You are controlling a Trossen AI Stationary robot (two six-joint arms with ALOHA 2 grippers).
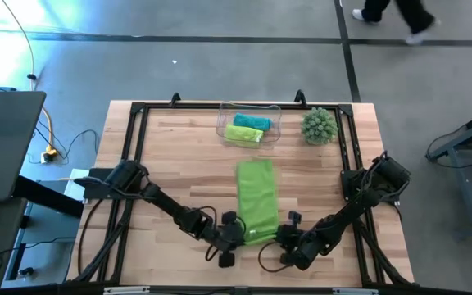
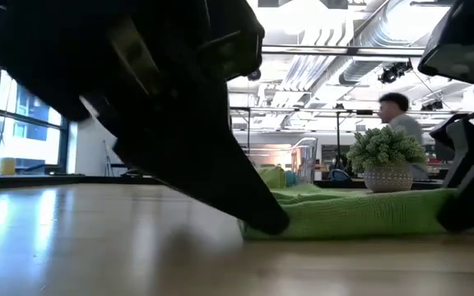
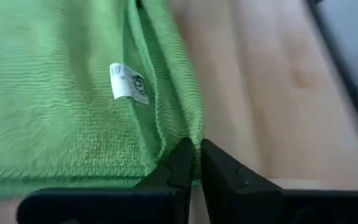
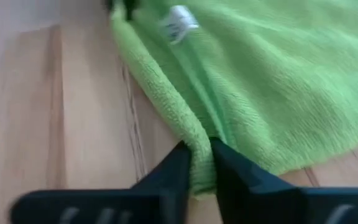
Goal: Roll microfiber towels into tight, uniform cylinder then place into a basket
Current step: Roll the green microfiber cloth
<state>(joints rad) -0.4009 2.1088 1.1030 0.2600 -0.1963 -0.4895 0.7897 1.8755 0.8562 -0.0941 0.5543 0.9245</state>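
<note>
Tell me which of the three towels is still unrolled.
The lime green towel lying flat mid-table, its near corners pinched by the left gripper and right gripper. The other green towel and teal towel sit rolled in the basket.

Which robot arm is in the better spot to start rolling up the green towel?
Neither one alone, probably. The left claw pinches the near left corner of the flat lime green towel, and the right claw pinches the near right corner. Both sit at the same end, so rolling toward the basket likely needs both.

bare wood either side of green towel point(image 1: 257, 201), basket point(image 1: 270, 136) and plant point(image 1: 319, 125) blocking far edge
</note>
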